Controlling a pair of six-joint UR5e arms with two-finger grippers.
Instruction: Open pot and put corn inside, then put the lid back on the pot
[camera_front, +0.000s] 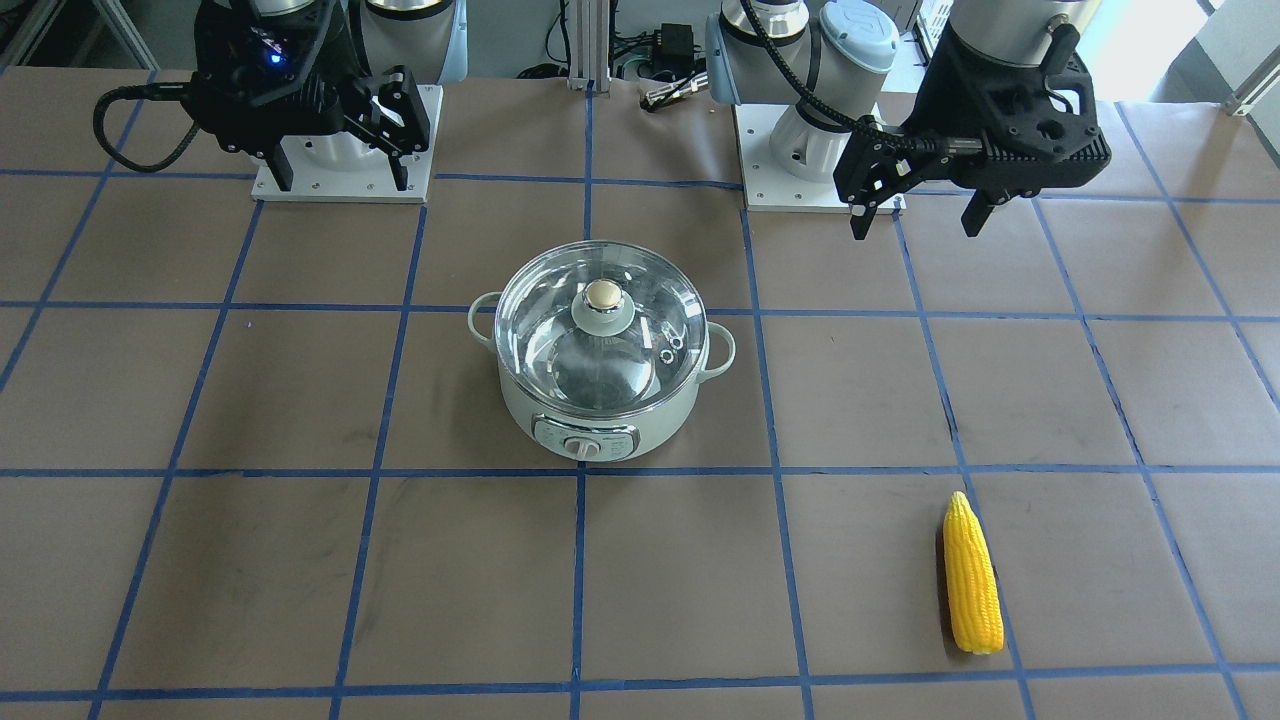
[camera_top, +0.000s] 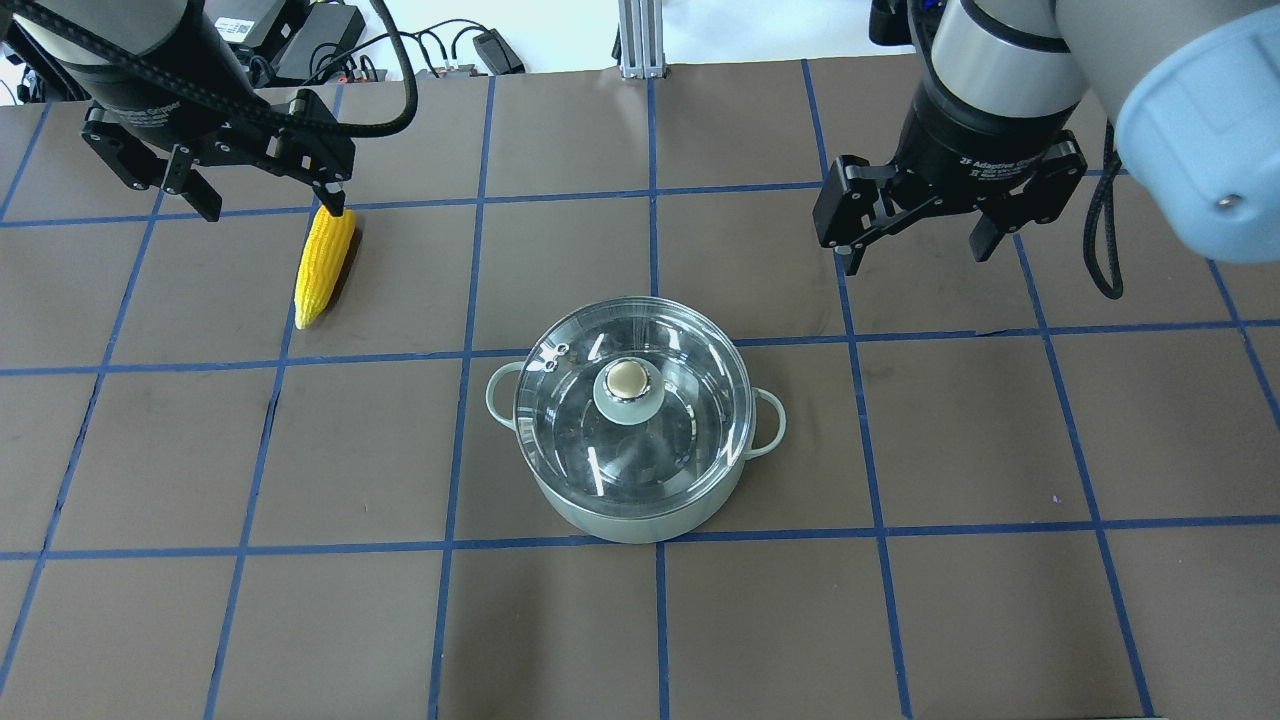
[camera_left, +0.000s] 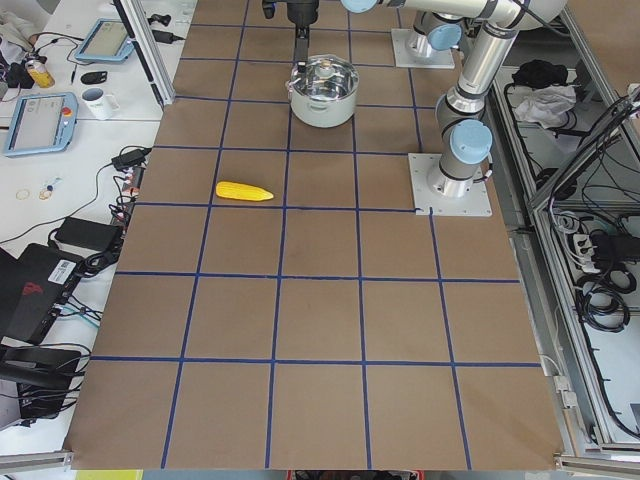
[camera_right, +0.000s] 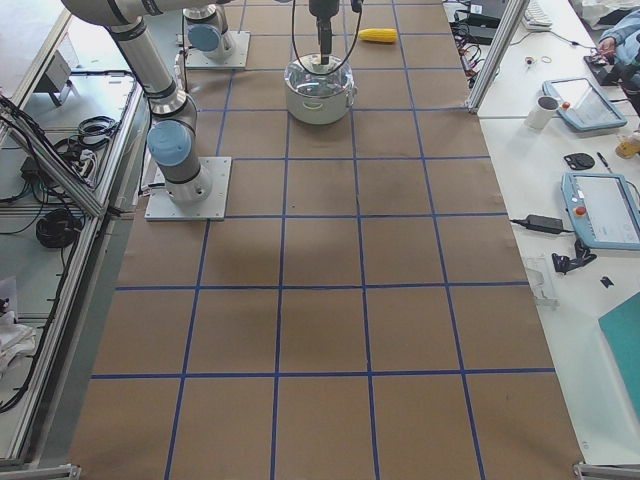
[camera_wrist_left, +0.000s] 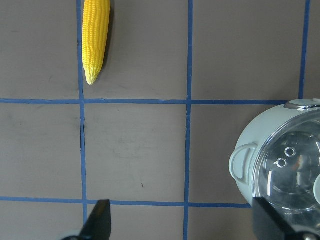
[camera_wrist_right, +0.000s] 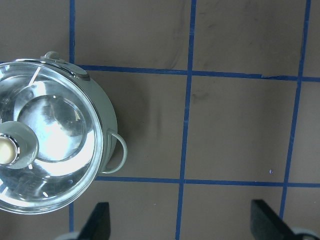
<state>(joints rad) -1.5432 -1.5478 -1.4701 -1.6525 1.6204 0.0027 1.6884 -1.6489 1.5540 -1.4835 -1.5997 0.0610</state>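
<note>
At centre, mint pot under clear lid, yellow corn, left gripper and right gripper spread

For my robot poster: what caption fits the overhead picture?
Left gripper and right gripper hang open; the lid sits on the pot, the corn lies apart.

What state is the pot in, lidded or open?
Lidded: the lid sits on the pot, knob up; the corn lies outside it.
</note>
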